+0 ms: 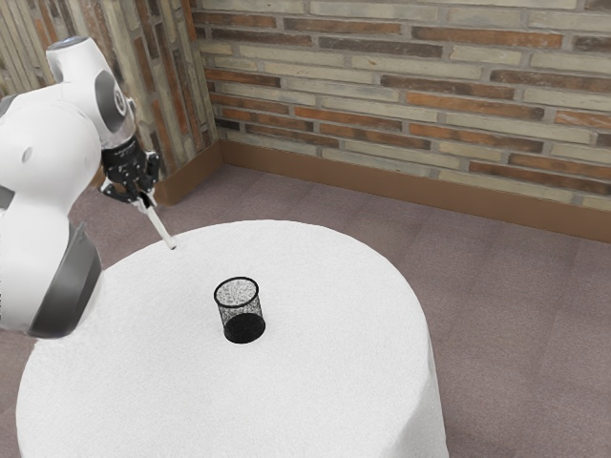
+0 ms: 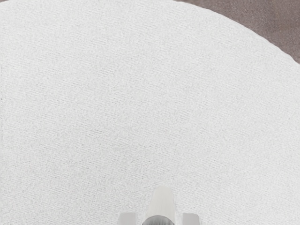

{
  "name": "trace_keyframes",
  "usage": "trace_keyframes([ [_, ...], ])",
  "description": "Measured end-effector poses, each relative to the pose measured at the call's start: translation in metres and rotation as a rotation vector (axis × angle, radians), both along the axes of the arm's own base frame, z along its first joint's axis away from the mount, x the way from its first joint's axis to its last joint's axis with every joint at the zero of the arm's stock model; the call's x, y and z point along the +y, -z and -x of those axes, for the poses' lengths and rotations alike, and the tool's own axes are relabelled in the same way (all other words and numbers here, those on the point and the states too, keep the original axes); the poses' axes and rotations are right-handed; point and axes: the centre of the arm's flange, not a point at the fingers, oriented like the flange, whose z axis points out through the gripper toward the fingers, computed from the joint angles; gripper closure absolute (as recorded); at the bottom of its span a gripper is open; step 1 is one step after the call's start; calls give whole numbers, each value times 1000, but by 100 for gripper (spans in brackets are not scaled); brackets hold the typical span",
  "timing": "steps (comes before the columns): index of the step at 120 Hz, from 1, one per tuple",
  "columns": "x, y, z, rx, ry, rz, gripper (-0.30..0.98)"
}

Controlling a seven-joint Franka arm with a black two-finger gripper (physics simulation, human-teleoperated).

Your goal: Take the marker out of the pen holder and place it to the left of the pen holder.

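Marker (image 1: 161,225) was out of the holder (image 1: 242,315), in the gripper (image 1: 147,201). Pincer state: closed in on the marker, one finger (image 2: 191,219) on each side. Wrist view had the barrel between them, running out along the hand's reach, so the grip looked to be near one end. That left most of the length free below, good for reaching the cloth without the hand crowding the table (image 1: 325,372).

Exterior view: marker slanted, lower end near the table's far edge, well apart from the holder, toward that view's left. Couldn't tell if the tip touched the cloth. Holder stood upright on its base, so no need to touch it again.

Step in hand, my read: placing. Next call was to confirm the spot counted as left, tip the marker flatter, lower, then let go. Risk: released on end near the edge, it could topple and roll off.
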Motion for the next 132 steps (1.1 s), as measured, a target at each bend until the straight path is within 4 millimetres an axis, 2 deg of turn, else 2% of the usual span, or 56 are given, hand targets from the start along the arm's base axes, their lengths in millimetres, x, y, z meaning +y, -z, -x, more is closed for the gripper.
trace_keyframes([
  [11,43,36,-1,54,-56,172,78],
  [23,70,58,11,72,-111,353,78],
  [31,76,76,16,79,-134,495,77],
  [51,73,110,23,114,-155,739,77],
  [79,45,132,16,181,-125,830,77],
  [102,39,139,16,205,-123,848,77],
  [114,39,131,10,202,-108,819,76],
  [132,50,107,-7,192,-65,627,75],
])
